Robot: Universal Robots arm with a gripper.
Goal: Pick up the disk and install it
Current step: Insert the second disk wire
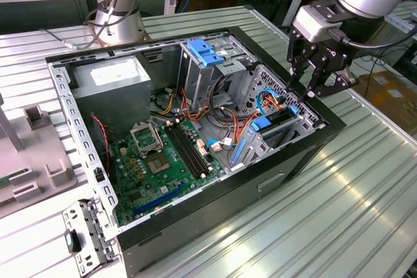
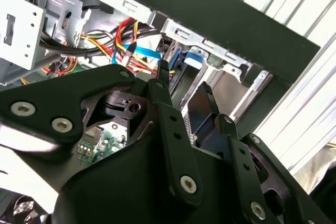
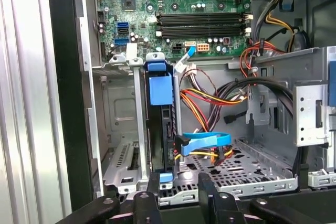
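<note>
Disk (image 3: 160, 129) is seen standing on edge in the metal bay (image 3: 123, 129) at the case (image 1: 273, 180) front, blue tab up. Tool (image 1: 311, 89) is held just above it, fingers (image 3: 148, 203) spread either side of the disk's near end, not gripping.

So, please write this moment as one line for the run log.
gripper: above case edge, fingers apart, holding nothing | disk: upright in drive bay, blue tab visible | case: open | stage: disk seated in bay
</note>
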